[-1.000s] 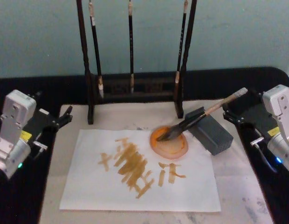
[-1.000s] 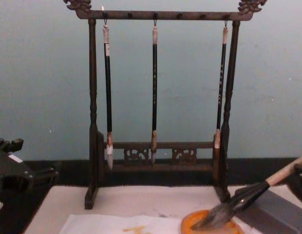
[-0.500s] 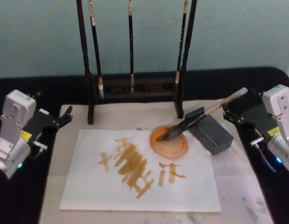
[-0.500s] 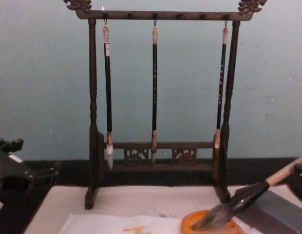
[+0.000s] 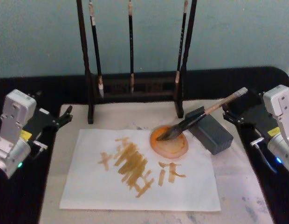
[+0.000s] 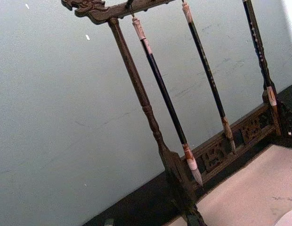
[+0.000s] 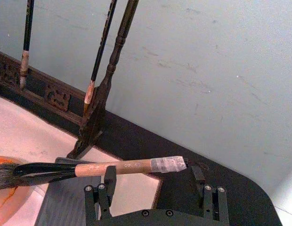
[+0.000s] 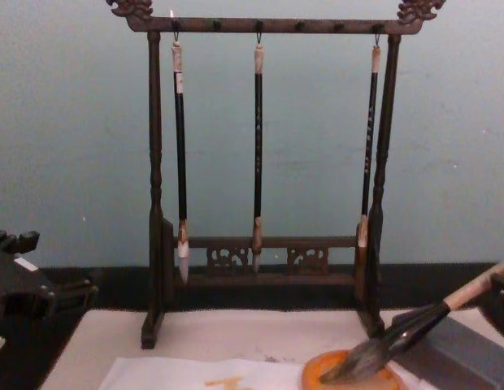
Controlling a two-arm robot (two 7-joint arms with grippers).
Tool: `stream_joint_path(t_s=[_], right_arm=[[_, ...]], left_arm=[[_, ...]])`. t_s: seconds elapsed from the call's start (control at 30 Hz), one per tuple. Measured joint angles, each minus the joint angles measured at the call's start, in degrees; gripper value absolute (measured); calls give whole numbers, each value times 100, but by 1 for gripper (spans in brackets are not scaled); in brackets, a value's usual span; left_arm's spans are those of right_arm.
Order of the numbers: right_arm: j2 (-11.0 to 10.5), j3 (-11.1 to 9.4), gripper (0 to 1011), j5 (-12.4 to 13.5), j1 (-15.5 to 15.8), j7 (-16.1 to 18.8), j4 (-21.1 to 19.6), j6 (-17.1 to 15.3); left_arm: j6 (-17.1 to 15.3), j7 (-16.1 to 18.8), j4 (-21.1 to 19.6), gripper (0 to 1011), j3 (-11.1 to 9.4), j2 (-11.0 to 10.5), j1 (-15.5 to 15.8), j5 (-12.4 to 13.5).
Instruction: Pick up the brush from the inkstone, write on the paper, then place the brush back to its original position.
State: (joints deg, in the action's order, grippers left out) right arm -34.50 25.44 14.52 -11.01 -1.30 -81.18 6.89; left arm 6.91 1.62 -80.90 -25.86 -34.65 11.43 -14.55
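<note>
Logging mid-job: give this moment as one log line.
brush: lying on inkstone, tuft in orange dish | right pincer: open near handle end, not gripping | left pincer: parked left of mat | paper: orange strokes

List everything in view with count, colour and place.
brush: one, grey tuft, tan handle, leaning on the grey block, tuft in the dish
paper: one, white with yellow-brown strokes, mid-mat
dish: one, orange, at paper's far right corner
grey block: one, right of dish
mat: one, beige, under the paper
stand: one, dark wood, at back
thin brushes: three, dark, hanging from stand
left gripper: open, left of mat
right gripper: open, by brush's handle end
</note>
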Motion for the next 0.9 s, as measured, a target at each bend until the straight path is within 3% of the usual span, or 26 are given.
stream_joint_path(t_s=[0.23,0.4,0.63,0.73,0.9], right_arm=[[10,-199,1000,74,266,11,-314,-88],[39,-459,1000,501,612,103,-696,-331],[269,-919,1000,1482,1033,375,-1079,-771],[384,-1053,1000,1792,1082,482,-1107,-905],[751,-1382,1000,2632,1085,784,-1039,-1292]], left_arm=[[0,0,0,1010,0,0,0,0],[0,0,0,1010,0,0,0,0],[0,0,0,1010,0,0,0,0],[0,0,0,1010,0,0,0,0],[0,0,0,1010,0,0,0,0]])
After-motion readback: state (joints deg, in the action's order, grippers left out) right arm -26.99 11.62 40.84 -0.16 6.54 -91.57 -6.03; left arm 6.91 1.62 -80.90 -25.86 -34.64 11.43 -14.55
